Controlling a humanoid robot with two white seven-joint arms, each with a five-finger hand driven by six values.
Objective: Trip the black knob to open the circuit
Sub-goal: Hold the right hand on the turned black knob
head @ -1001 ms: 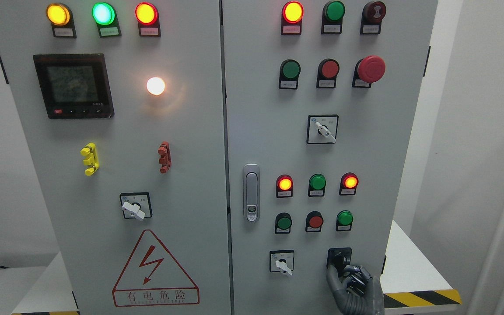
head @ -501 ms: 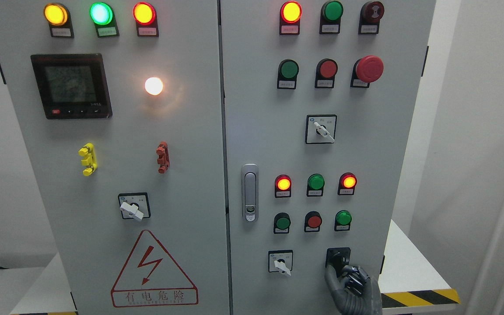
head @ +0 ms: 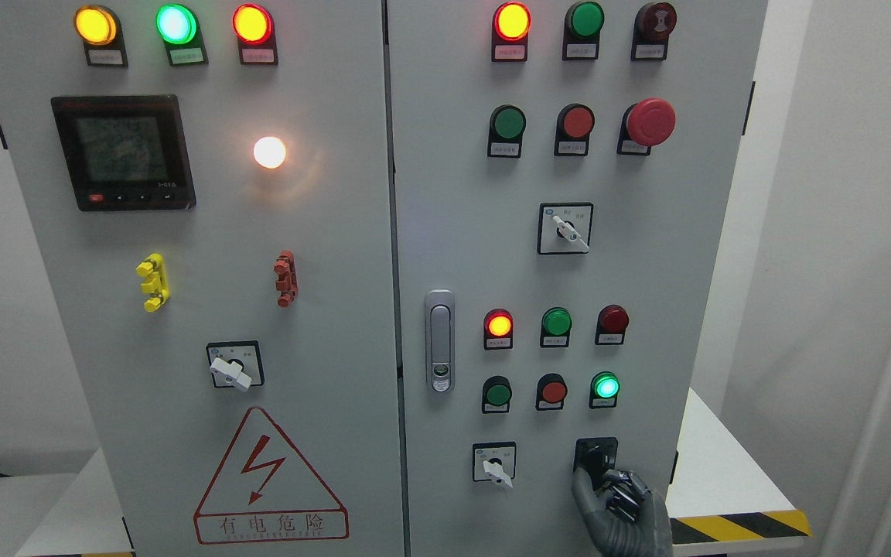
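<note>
The black knob [head: 595, 456] sits in a black square plate at the lower right of the right cabinet door. My right hand [head: 608, 491], grey with dark fingers, comes up from the bottom edge and its fingers are closed around the knob, hiding most of it. Above it, the right red lamp [head: 613, 319] is dark and the green lamp [head: 605, 385] glows. The left red lamp [head: 499, 324] is lit. My left hand is out of view.
A white rotary switch [head: 495, 466] sits left of the knob. A door latch [head: 439, 340] is on the right door's left edge. A red mushroom button [head: 650, 121] is up high. A white table with a hazard stripe [head: 739, 524] stands behind the cabinet at right.
The right red lamp above the knob has gone dark and the green lamp below it has lit. My right hand stays on the knob. The view has drifted slightly right.
</note>
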